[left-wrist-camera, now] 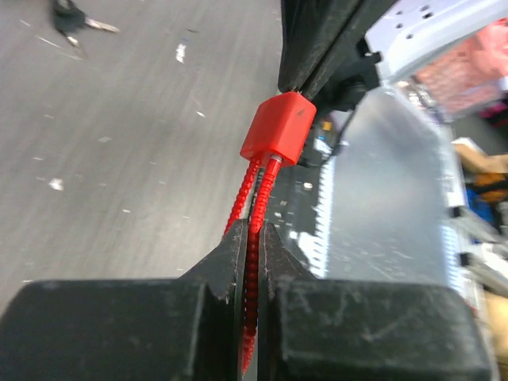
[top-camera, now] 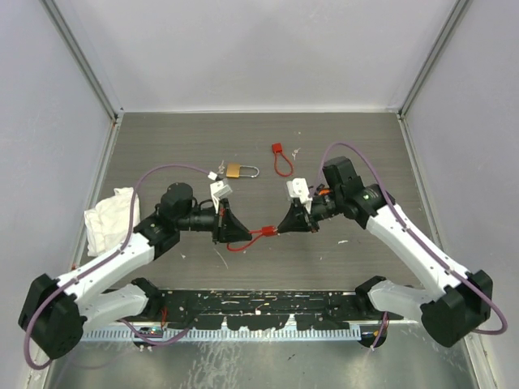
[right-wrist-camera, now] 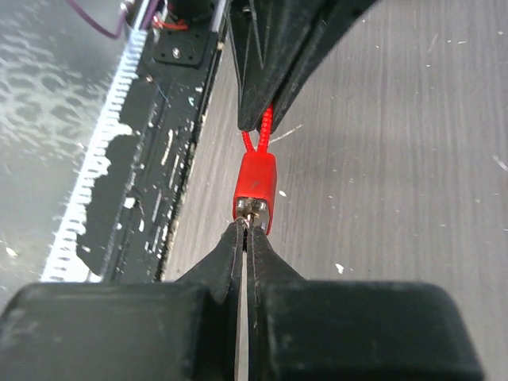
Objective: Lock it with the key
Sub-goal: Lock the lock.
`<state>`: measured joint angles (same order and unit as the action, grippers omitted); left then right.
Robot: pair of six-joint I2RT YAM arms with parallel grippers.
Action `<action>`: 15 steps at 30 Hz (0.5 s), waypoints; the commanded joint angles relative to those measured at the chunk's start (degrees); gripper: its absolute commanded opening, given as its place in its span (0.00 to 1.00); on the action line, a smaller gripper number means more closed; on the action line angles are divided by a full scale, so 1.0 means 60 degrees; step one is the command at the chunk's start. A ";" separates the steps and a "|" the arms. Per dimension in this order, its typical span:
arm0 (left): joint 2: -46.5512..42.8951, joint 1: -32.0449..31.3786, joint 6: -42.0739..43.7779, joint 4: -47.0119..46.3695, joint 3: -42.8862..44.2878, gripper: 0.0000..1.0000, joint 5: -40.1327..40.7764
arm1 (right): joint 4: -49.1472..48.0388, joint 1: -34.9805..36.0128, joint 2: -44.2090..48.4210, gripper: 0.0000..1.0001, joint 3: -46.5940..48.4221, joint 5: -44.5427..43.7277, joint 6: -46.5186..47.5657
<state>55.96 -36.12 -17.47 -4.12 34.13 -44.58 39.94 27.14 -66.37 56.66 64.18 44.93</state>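
Item: lock (right-wrist-camera: 255, 184), red. My left fingers (left-wrist-camera: 224, 266) are clamped on its cable (left-wrist-camera: 252, 210). My right fingers (right-wrist-camera: 224, 255) pinch what looks like the key (right-wrist-camera: 252, 209) at its end. Risk: an off-axis twist slips the tiny key out.

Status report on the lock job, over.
Left fingers shut on red lock's cable. Right fingers shut at its body. Key pinched between them. Brass padlock lies apart.

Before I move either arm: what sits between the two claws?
Only the body of the red cable lock: the left claw pinches its cable, and the right claw is shut at its other end. The top view shows it.
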 commanded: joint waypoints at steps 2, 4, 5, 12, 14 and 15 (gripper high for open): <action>0.0938 0.0499 -0.1696 -0.0338 0.0114 0.00 -0.1860 | 0.0991 0.0737 0.1197 0.01 -0.0184 -0.2322 0.0690; 0.0866 0.0128 -0.0671 0.0596 0.0345 0.00 -0.0891 | 0.0865 0.0881 0.1090 0.01 -0.0163 -0.2423 0.0343; 0.0760 -0.0243 0.0048 0.1269 0.0544 0.00 -0.0201 | 0.0825 0.0883 0.0975 0.01 -0.0106 -0.2295 0.0152; 0.1097 -0.1401 0.1071 0.2773 0.1412 0.00 0.1048 | 0.0987 0.0837 0.0466 0.01 0.0163 -0.1631 0.0368; 0.1844 -0.0767 -0.0505 0.1763 0.1189 0.00 -0.0918 | 0.1135 0.0857 0.0769 0.01 0.0041 -0.1557 0.1215; 0.2086 -0.0479 -0.1029 0.0922 0.1070 0.00 -0.1775 | 0.1322 0.0890 0.1054 0.01 -0.0092 -0.1489 0.1886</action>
<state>62.87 -44.45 -13.61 8.67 39.94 -40.71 46.00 32.36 -64.12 55.68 53.19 46.96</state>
